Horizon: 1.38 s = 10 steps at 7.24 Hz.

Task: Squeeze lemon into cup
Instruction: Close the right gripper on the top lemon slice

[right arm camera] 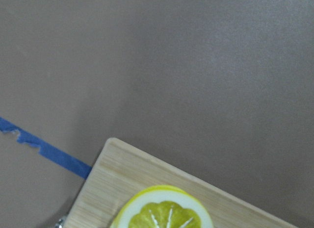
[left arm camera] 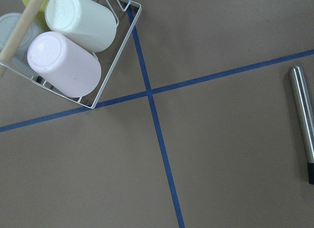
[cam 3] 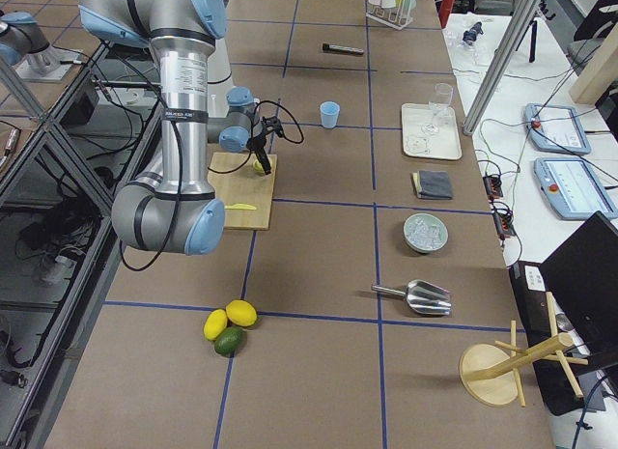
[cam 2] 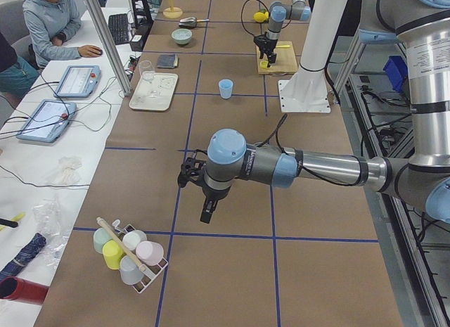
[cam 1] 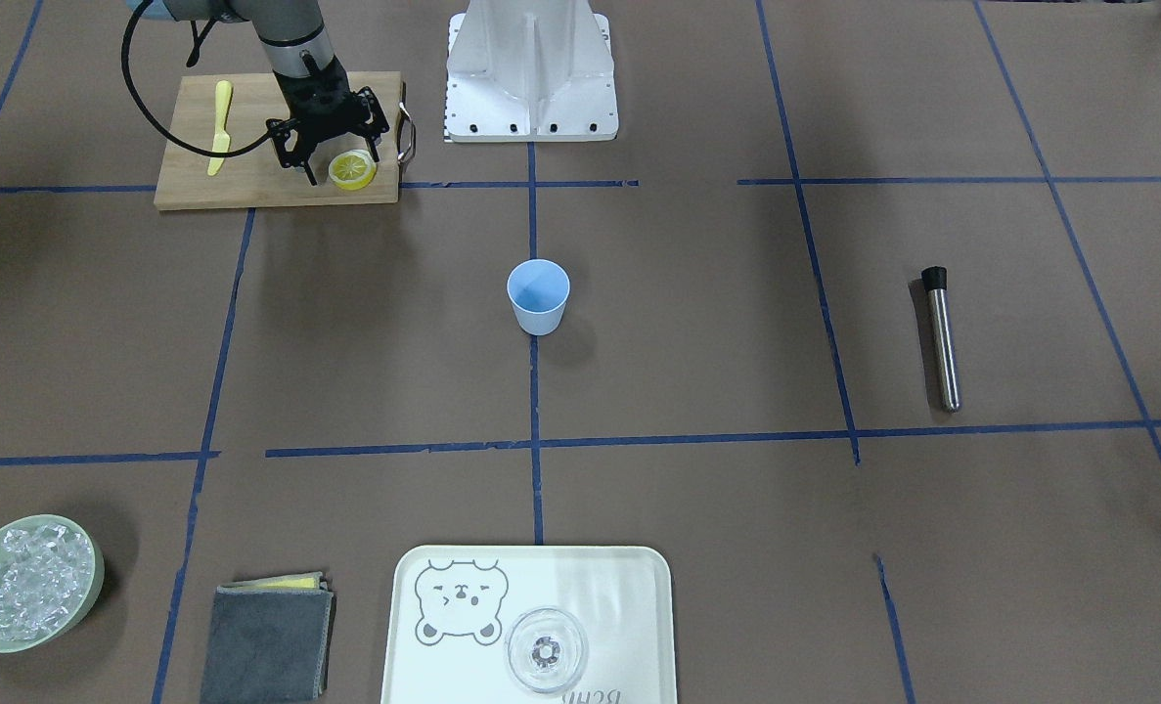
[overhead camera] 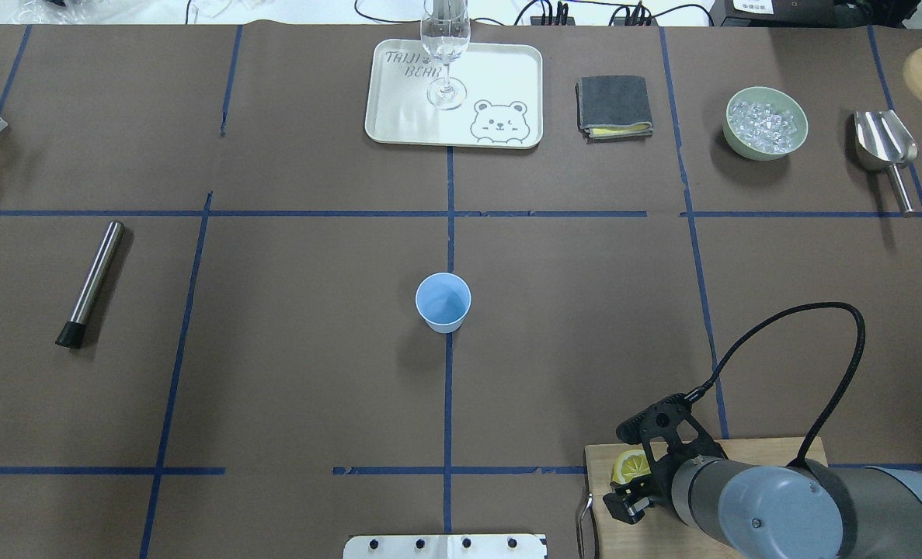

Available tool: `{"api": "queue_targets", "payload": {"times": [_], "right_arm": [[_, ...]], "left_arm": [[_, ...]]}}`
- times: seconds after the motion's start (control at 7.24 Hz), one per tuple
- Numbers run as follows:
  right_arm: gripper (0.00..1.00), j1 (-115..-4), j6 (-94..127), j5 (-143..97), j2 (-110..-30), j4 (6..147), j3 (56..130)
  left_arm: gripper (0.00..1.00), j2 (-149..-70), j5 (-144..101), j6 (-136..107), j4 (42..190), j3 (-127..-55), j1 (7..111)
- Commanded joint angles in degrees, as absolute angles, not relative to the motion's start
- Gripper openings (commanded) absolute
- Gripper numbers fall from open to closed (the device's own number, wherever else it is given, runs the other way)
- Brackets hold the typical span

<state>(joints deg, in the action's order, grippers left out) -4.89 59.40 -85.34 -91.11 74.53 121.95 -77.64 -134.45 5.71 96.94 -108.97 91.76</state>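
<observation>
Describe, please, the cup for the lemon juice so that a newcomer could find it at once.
Start from the brown table and go to its middle, on the central blue tape line. The cup stands there alone. It is small, light blue and opaque, unlike the clear stemmed glass on the tray and the pale green bowl of ice.

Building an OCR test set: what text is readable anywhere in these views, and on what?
"TAIJI BEAR", on the white rectangular tray with a bear drawing; the first word is uncertain.
Vertical lettering on the grey right arm: too small to read.
Nothing else is legible.
</observation>
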Motion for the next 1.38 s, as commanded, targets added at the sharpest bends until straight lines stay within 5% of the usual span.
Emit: {"api": "queue_targets", "payload": {"times": [0.0, 0.41, 0.55, 0.83, 1.24], "right_arm": [[0.79, -4.9, 59.4, -85.4, -91.0, 74.5, 122.0], [0.78, -4.9, 59.3, -85.7, -91.1, 74.5, 122.1], [0.71, -4.9, 59.3, -85.7, -91.1, 74.5, 122.2], [0.36, -4.9, 59.3, -85.6, -91.1, 74.4, 122.4], [0.33, -5.1, 59.3, -85.6, -91.2, 74.4, 123.0]], "left_arm": [[1.0, -77.6, -134.4, 5.7, 96.9, -109.1, 91.8], [1.0, -77.6, -134.4, 5.7, 96.9, -109.1, 91.8], [1.0, -77.6, -134.5, 5.7, 96.9, -109.1, 91.8], [1.0, -77.6, -134.4, 5.7, 96.9, -109.1, 91.8], [1.0, -77.6, -134.4, 5.7, 96.9, -109.1, 91.8]]}}
